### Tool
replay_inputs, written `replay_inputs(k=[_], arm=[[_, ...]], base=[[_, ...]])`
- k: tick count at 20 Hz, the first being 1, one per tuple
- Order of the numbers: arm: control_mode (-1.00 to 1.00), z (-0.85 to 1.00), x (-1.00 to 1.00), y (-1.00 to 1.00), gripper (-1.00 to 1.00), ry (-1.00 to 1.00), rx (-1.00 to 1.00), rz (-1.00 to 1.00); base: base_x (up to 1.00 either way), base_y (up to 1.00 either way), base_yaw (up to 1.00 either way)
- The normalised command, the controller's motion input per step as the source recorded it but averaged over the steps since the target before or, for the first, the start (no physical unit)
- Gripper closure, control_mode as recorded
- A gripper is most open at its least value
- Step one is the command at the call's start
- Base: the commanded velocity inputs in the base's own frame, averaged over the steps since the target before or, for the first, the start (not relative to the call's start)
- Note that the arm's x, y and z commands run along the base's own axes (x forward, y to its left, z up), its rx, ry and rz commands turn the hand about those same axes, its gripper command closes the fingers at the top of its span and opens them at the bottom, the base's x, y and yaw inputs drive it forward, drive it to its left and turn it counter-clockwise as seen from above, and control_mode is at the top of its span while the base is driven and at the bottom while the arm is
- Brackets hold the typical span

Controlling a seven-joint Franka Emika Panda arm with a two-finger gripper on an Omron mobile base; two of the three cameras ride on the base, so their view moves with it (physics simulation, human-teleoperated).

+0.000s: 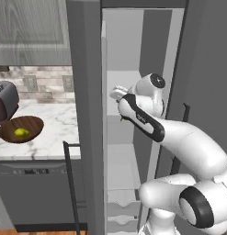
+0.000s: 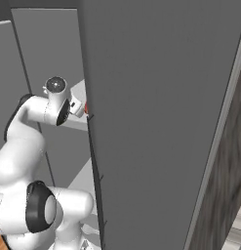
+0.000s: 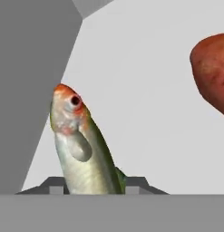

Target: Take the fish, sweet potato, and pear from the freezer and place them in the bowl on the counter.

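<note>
pear (image 1: 21,132) in bowl (image 1: 34,123), fish (image 3: 84,154), sweet potato (image 3: 213,72) in freezer (image 1: 122,87)

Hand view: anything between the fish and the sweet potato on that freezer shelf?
Nothing. In the hand view the fish and the sweet potato are apart, with just bare white freezer surface in the stretch between them.

The left base view sits behind my arm on its left, facing forward and down into the open freezer (image 1: 122,92), with the counter (image 1: 50,133) and bowl (image 1: 20,129) off to the left of my hand. The right base view looks from behind on the right, mostly onto the freezer's dark side wall. Both share my arm and the white shelf. The hand view looks along my hand (image 3: 93,186) at close range onto the fish (image 3: 81,149), with the sweet potato (image 3: 213,72) further right.
</note>
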Motion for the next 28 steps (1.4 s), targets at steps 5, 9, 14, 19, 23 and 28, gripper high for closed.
replay_inputs(k=[5,9,14,19,23,28], arm=[[-1.00,0.71,-0.72,-0.04,1.00,0.00,0.11,0.00],[-1.00,0.52,-1.00,0.00,1.00,-0.01,0.11,0.00],[-1.00,0.28,-0.98,0.00,1.00,-0.03,0.08,0.00],[-1.00,0.14,-0.97,-0.19,1.00,-0.10,0.07,0.00],[-1.00,0.28,-1.00,-0.25,1.00,-0.18,0.09,0.00],[-1.00,0.43,-1.00,-0.31,1.00,-0.13,0.12,0.00]], base=[[0.00,0.00,0.00],[0.00,0.00,0.00],[0.00,0.00,0.00],[0.00,0.00,0.00],[0.00,0.00,0.00],[0.00,0.00,0.00]])
